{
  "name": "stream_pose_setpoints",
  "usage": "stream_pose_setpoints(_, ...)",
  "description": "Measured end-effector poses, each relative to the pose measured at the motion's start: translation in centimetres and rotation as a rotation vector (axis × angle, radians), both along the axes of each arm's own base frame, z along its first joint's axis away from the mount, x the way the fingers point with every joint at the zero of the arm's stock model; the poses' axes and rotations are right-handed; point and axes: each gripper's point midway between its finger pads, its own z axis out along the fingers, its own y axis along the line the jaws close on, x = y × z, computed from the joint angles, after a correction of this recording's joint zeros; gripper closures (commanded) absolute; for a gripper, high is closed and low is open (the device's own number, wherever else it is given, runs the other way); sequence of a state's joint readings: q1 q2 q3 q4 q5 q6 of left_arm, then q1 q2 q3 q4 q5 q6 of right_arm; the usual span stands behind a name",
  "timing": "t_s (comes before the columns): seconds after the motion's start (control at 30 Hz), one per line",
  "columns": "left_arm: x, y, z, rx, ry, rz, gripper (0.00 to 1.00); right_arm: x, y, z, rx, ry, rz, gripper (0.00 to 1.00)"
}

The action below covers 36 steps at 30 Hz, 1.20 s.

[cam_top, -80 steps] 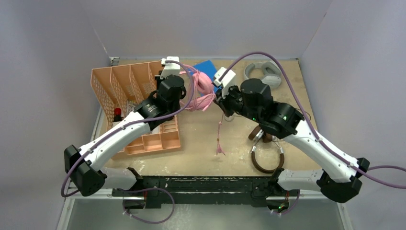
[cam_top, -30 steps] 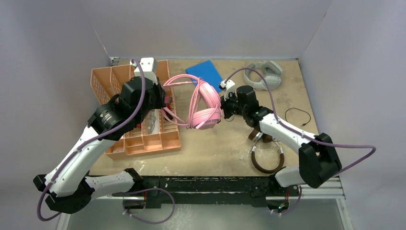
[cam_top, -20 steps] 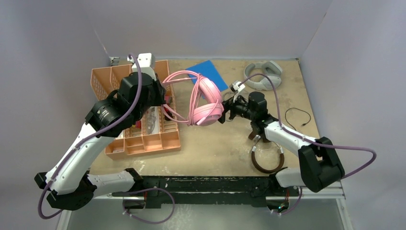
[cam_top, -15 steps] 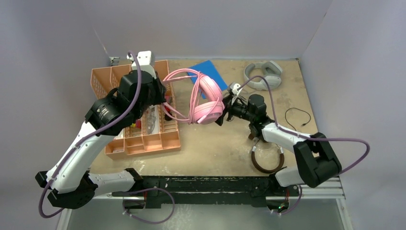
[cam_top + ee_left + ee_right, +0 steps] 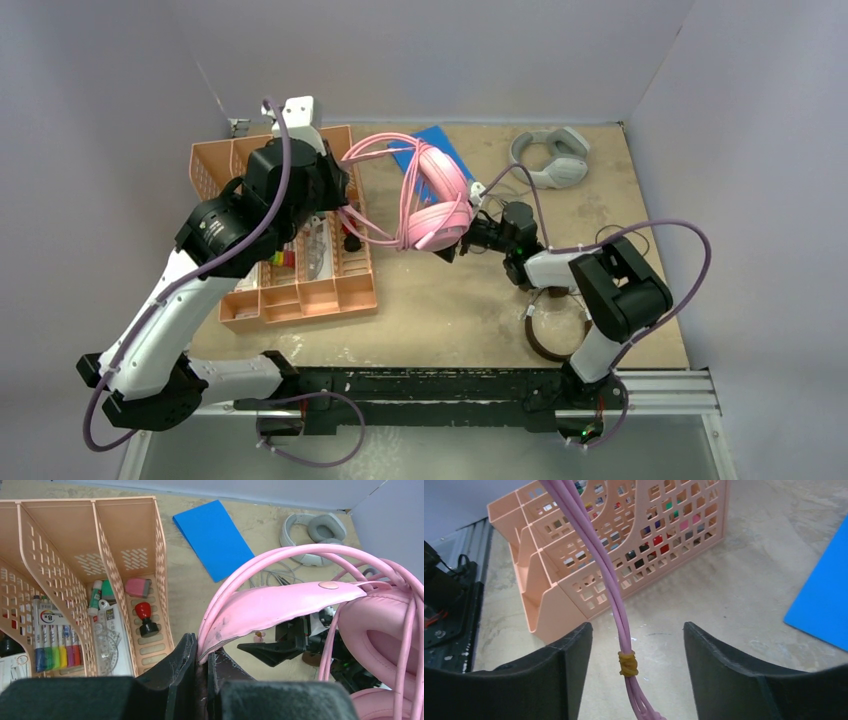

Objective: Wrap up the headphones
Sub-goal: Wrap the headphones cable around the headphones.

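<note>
The pink headphones [image 5: 437, 200] hang above the table, their pink cable looped round the headband [image 5: 280, 605]. My left gripper [image 5: 202, 657] is shut on the end of that headband, over the organiser's right edge [image 5: 345, 205]. My right gripper [image 5: 462, 243] sits low beside the lower ear cup and stands open. Between its fingers, touching neither, hangs the bundled pink cable with a yellow band [image 5: 628, 664] round it. The grey headphones [image 5: 550, 158] lie at the back right. My right arm partly hides the brown headphones [image 5: 550, 335], which lie near the front.
A peach desk organiser [image 5: 290, 270] holding pens and stamps stands on the left, directly under my left arm. A blue sheet [image 5: 432, 140] lies at the back centre, partly behind the pink headset. Purple robot cables arc over the right side.
My right gripper has moved well down towards the table. My left gripper has kept its hold and shifted the headset slightly up and back.
</note>
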<state>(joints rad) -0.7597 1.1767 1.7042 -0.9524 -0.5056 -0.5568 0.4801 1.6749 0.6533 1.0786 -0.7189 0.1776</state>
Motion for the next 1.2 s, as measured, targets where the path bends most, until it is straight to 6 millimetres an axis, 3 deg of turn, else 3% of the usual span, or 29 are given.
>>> stream_pose_setpoints(0.23, 0.0, 0.2, 0.9, -0.015, -0.019, 0.005, 1.00, 0.0, 0.8, -1.9, 0.027, 0.055, 0.014, 0.83)
stream_pose_setpoints(0.27, 0.0, 0.3, 1.1, -0.015, -0.023, 0.011, 1.00, 0.0, 0.8, -1.9, 0.035, 0.066, 0.011, 0.93)
stream_pose_setpoints(0.33, 0.1, 0.6, 1.2, -0.013, -0.031, 0.031, 1.00, -0.4, 0.8, -1.8, 0.058, 0.085, 0.005, 1.00)
stream_pose_setpoints(0.5, 1.0, 2.1, 1.3, -0.050, -0.095, 0.142, 1.00, -3.1, 1.1, -1.8, 0.073, 0.168, -0.028, 1.00)
stream_pose_setpoints(0.63, 2.3, 3.2, 0.1, -0.100, -0.163, 0.270, 1.00, -8.9, 3.6, 0.6, 0.055, 0.172, 0.022, 1.00)
stream_pose_setpoints(0.73, 4.0, 3.2, -1.0, -0.100, -0.195, 0.355, 1.00, -12.2, 4.2, 3.3, 0.058, 0.148, 0.049, 1.00)
stream_pose_setpoints(0.83, 5.8, 2.7, -2.7, -0.072, -0.208, 0.417, 1.00, -13.3, 3.3, 5.5, 0.061, 0.138, 0.037, 1.00)
stream_pose_setpoints(0.93, 7.3, 2.0, -4.8, -0.025, -0.203, 0.457, 1.00, -14.2, 2.8, 6.3, 0.026, 0.160, 0.035, 1.00)
stream_pose_setpoints(1.07, 8.5, 1.2, -7.6, 0.052, -0.179, 0.475, 1.00, -16.0, 3.0, 7.2, -0.038, 0.190, 0.081, 1.00)
stream_pose_setpoints(1.2, 9.2, 0.4, -9.9, 0.123, -0.152, 0.469, 1.00, -16.1, 3.5, 8.3, -0.126, 0.220, 0.112, 1.00)
